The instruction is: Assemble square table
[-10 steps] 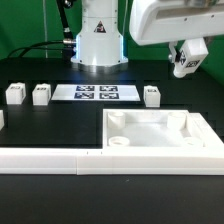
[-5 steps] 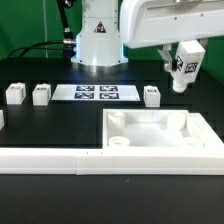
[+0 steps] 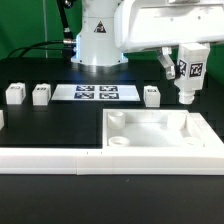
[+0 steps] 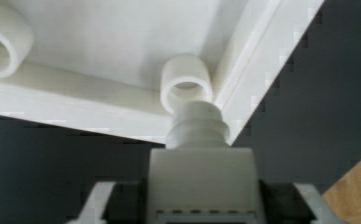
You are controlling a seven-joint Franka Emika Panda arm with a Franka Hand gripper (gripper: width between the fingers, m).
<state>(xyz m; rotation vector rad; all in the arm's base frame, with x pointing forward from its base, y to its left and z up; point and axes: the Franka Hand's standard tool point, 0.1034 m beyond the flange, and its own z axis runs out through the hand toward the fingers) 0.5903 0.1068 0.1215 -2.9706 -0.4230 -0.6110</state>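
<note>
The white square tabletop (image 3: 146, 142) lies tray-side up at the exterior view's right, with round corner sockets. My gripper (image 3: 186, 66) is shut on a white tagged leg (image 3: 190, 72), held nearly upright above the top's far right corner, peg end down. In the wrist view the gripper (image 4: 203, 203) holds the leg (image 4: 202, 165), whose stepped tip points at a corner socket (image 4: 187, 80) just inside the tabletop's rim (image 4: 266, 60); whether they touch I cannot tell. A second socket (image 4: 3, 48) shows farther off. Three loose legs (image 3: 14, 94) (image 3: 41, 94) (image 3: 151, 95) stand on the black table.
The marker board (image 3: 97, 93) lies behind the tabletop. A long white low rail (image 3: 60, 160) runs along the front. Another white block (image 3: 1, 118) shows at the exterior view's left edge. The robot base (image 3: 97, 40) stands at the back.
My gripper has moved down in the exterior view with the leg, and the leg has turned nearly upright over the tabletop's far right corner.
</note>
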